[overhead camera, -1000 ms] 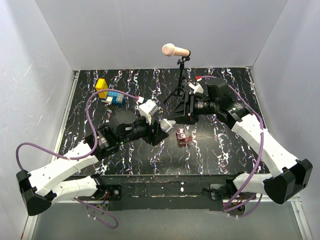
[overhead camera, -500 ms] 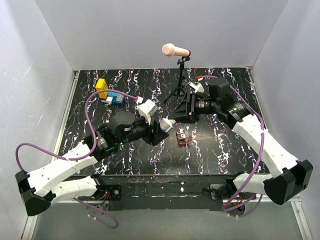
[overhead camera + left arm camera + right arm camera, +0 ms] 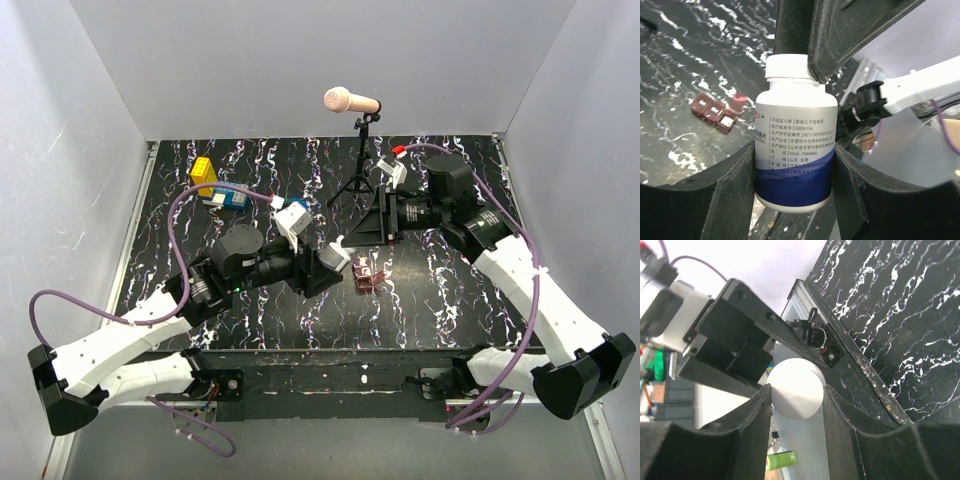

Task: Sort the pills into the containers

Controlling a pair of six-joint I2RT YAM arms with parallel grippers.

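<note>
The left claw (image 3: pixel 795 192) pinches the white bottle (image 3: pixel 794 145) round its body, clear of the surface (image 3: pixel 450 290). The pill box (image 3: pixel 366 274) lies below (just beside the bottle, seen from above). The right claw (image 3: pixel 797 407) grips the cap (image 3: pixel 796 386). Twist squarely about the bottle's axis, with the left grip firm, lest pills spill.

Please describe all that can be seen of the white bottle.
The white bottle is smooth plastic, with a white cap still on and a grey-and-blue label printed in Chinese. It is held above the table, its body clamped between the left gripper's jaws; the right gripper's jaws are closed on the cap.
</note>
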